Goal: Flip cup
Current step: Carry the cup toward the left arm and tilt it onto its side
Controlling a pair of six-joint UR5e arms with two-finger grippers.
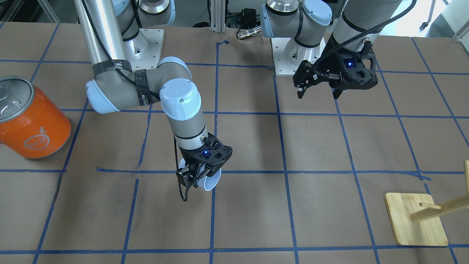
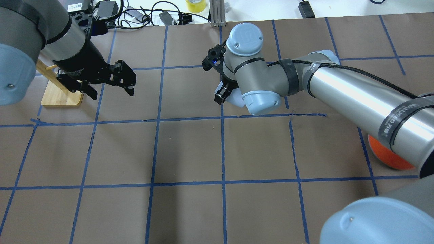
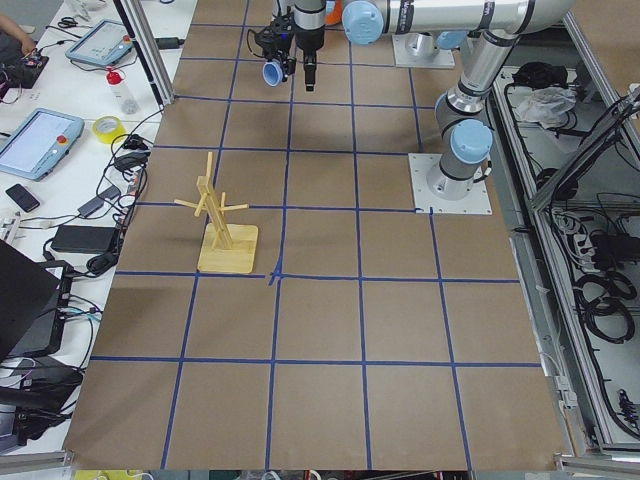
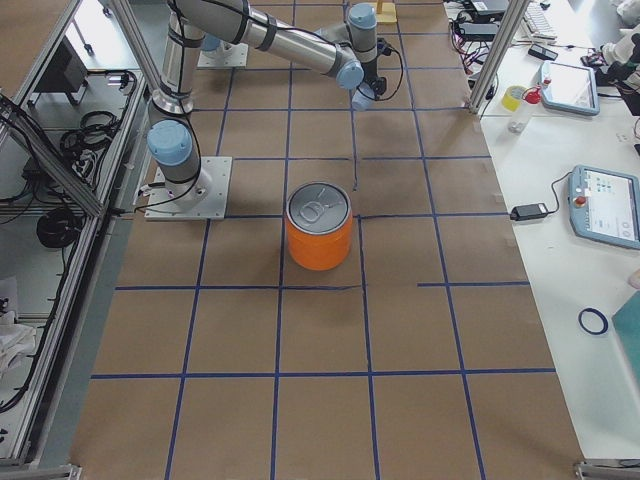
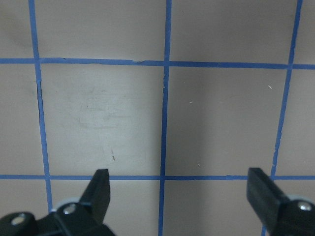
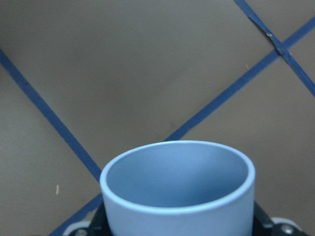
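Observation:
My right gripper (image 1: 199, 176) is shut on the cup (image 1: 211, 182), a small pale blue-white tapered cup. It holds the cup tilted on its side just above the table, near a blue tape crossing. The right wrist view looks into the cup's (image 6: 177, 191) darker blue inside, with its mouth facing the camera. In the overhead view the cup (image 2: 236, 100) is mostly hidden under the right wrist. My left gripper (image 1: 318, 92) hangs open and empty above the table, far from the cup. Its two fingertips (image 5: 101, 183) frame bare paper.
A large orange can (image 1: 32, 123) with a silver top stands on the right arm's side of the table. A wooden peg stand (image 1: 416, 220) on a square base is near my left gripper (image 2: 112, 88). Brown paper with a blue tape grid (image 2: 222, 149) covers the table.

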